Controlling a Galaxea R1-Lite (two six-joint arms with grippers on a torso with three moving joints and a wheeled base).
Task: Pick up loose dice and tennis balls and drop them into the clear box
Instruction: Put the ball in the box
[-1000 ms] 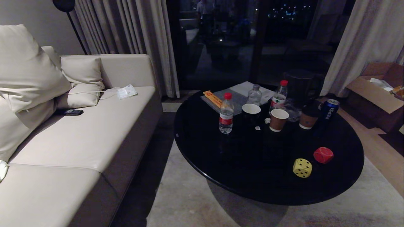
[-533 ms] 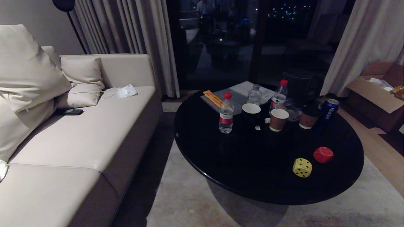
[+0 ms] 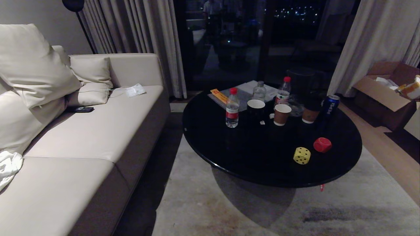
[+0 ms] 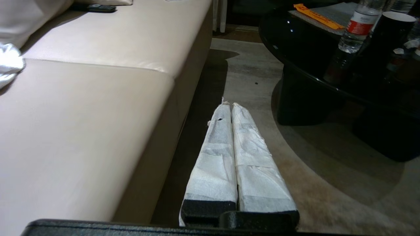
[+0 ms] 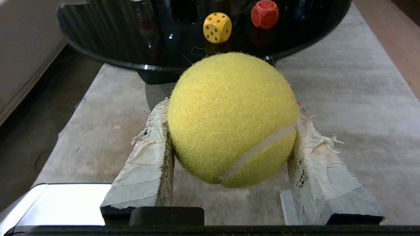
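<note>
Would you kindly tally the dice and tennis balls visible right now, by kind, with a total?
Dice: 2, the yellow die and the red die, both on the black table.
Tennis balls: 1, the tennis ball clamped in the right gripper.
Total: 3

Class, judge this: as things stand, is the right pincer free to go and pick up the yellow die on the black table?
Probably not: the right pincer is shut on a tennis ball, and the yellow die sits well ahead on the black table.
</note>
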